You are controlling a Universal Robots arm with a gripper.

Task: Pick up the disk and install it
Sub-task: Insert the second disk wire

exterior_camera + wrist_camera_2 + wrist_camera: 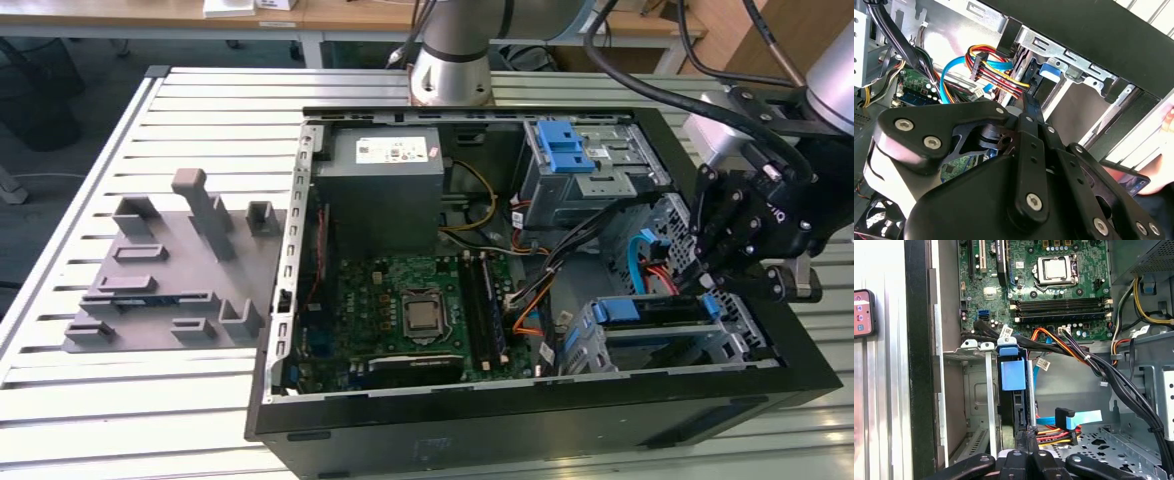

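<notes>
The disk (649,310), silver-grey with a bright blue frame, sits in the lower drive cage (667,345) at the near right corner of the open computer case. In the first wrist view the disk (1014,375) is edge-on in its slot, blue end farthest from me. My gripper (721,285) hangs at the cage's right side over the case wall. In both wrist views its fingertips (1027,436) are drawn together into one narrow tip (1029,102) right at the disk's near end. Whether they touch it I cannot tell. The blue tab (1049,70) lies just beyond.
Bundles of black, orange and blue cables (587,250) cross between the motherboard (414,310) and the cage. The power supply (387,175) and an upper cage with a blue latch (566,150) stand farther back. A grey fixture (167,270) lies on the slatted table. A hand holds a phone (861,312) beside the case.
</notes>
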